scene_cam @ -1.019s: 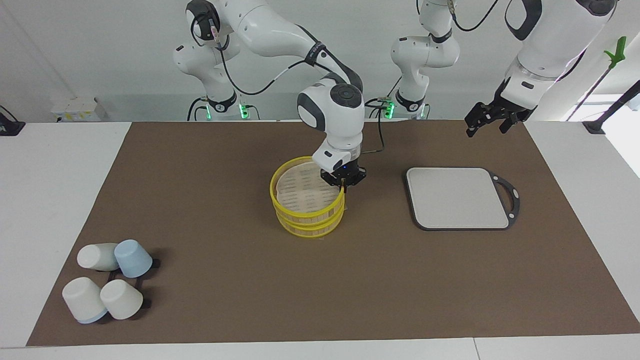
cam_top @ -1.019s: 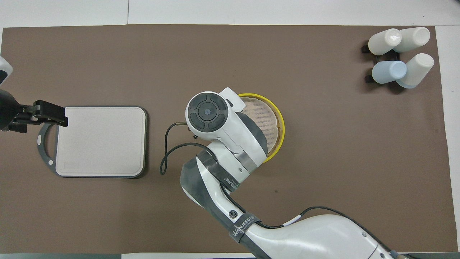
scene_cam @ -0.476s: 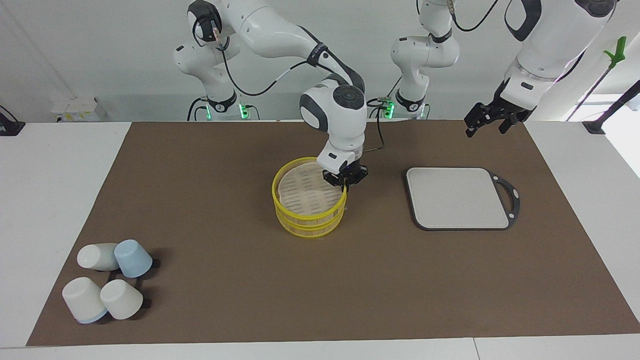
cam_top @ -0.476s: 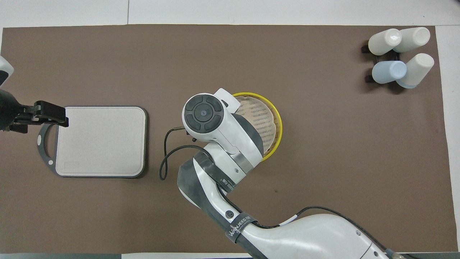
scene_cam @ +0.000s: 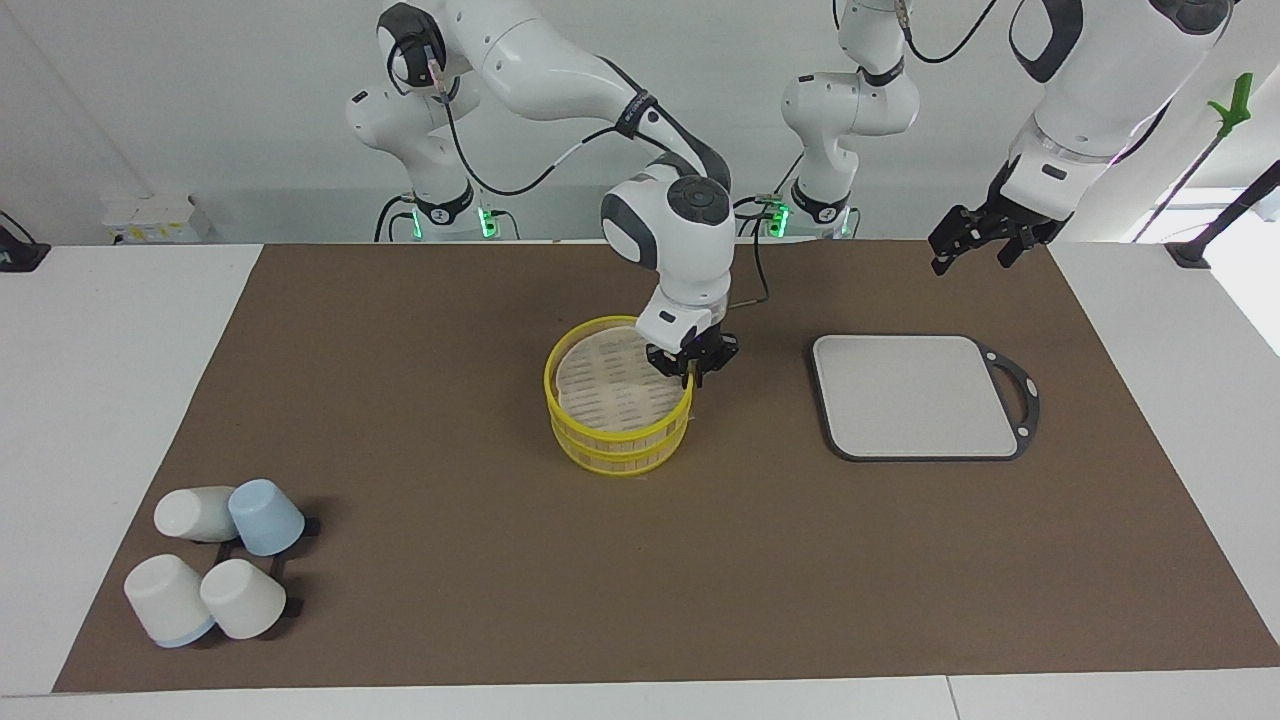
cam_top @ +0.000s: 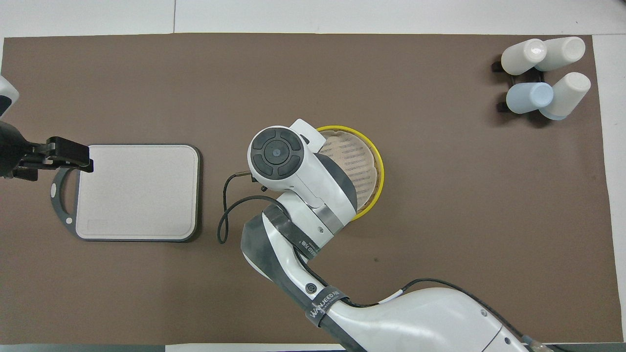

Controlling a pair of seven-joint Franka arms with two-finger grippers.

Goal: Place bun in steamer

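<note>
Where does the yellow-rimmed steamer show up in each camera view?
Facing view: steamer at mid-table, under the right gripper.
Overhead view: steamer at centre, partly covered by the right arm.
Shared landmark: grey board, beside it toward the left arm's end.

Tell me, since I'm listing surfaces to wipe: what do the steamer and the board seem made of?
Steamer: seemingly bamboo or pale wood, matt, with a round paper-like sheet inside; its bright yellow rims look like smooth plastic. Board: probably plastic, a flat matt light grey face in a dark rim with a handle.
</note>
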